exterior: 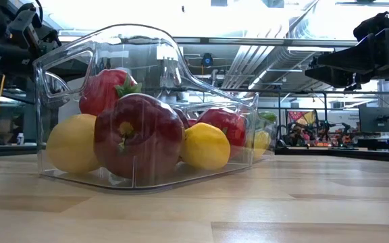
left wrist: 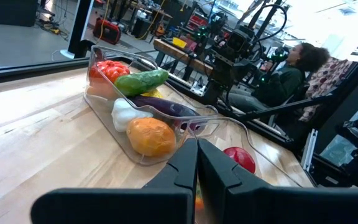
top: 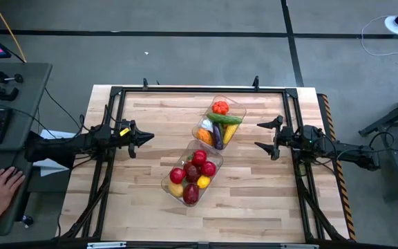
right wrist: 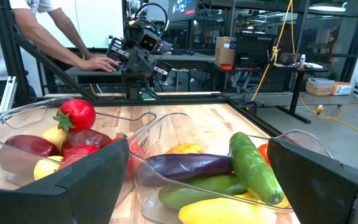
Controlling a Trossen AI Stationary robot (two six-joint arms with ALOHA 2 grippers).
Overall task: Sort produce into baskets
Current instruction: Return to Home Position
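— From above, is anything lying loose on the table [top: 137,207]?
— Nothing: the far bin [top: 240,108] is holding vegetables [top: 221,123], the near bin [top: 164,179] apples [top: 199,158] and lemons [top: 177,189]. My left gripper [top: 149,137] is hovering left of them, fingers together; my right gripper [top: 257,135] opposite, fingers apart.
— Table height?
— The near bin is showing, part of the far bin behind it.
— Wrists?
— Both are showing filled bins. I'm judging sorting done.

2 bins [top: 240,108] [top: 165,182], 2 arms [top: 68,144] [top: 344,152], 1 hand [top: 4,185].
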